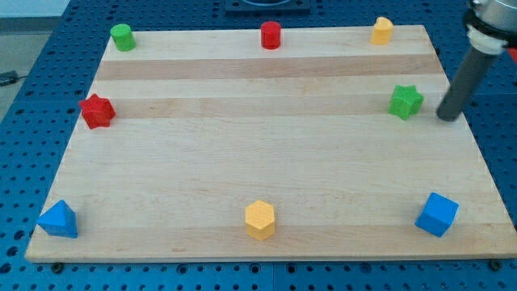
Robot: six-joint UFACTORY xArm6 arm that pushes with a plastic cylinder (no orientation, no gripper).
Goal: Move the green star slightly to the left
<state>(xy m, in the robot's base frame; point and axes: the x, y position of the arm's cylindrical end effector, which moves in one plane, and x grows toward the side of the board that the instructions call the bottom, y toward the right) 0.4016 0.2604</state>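
Observation:
The green star (405, 101) lies near the right edge of the wooden board (266, 145), in the upper half of the view. My tip (447, 118) is the lower end of the dark rod that comes down from the view's top right. It stands just to the right of the star and slightly lower in the view, with a small gap between them.
A green cylinder (122, 36), a red cylinder (271, 35) and a yellow block (382, 31) line the board's top edge. A red star (97, 111) sits at the left. A blue triangular block (58, 220), a yellow hexagon (260, 220) and a blue cube (437, 214) sit along the bottom.

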